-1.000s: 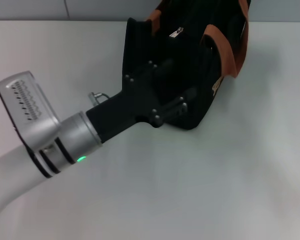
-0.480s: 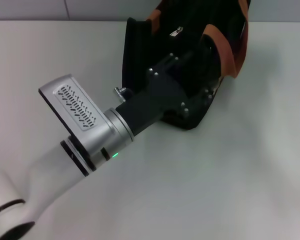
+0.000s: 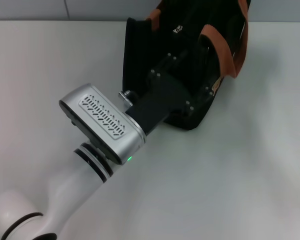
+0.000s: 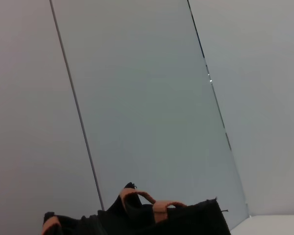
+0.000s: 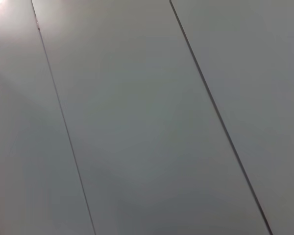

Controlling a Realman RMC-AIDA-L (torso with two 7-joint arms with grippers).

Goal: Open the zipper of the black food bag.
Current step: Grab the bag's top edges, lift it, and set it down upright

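The black food bag (image 3: 140, 55) lies on the white table at the top centre of the head view, with an orange-brown strap handle (image 3: 226, 52) curving over its right side. The zipper's small silver pull tab (image 3: 178, 29) shows near the bag's far top edge. My left gripper (image 3: 195, 70) reaches in from the lower left and lies over the bag's near side, black against the black fabric. In the left wrist view only the bag's top (image 4: 196, 220) and its orange handles (image 4: 157, 205) show. The right gripper is out of view.
The white table (image 3: 250, 165) spreads around the bag. A grey panelled wall (image 4: 147, 98) rises behind it. My left arm's silver wrist housing (image 3: 104, 122) hangs over the table near the bag. The right wrist view shows only wall panels (image 5: 147, 117).
My left arm has rolled its wrist and pushed forward and right. The silver housing swung from the left edge toward the bag, and the gripper now lies farther over the bag.
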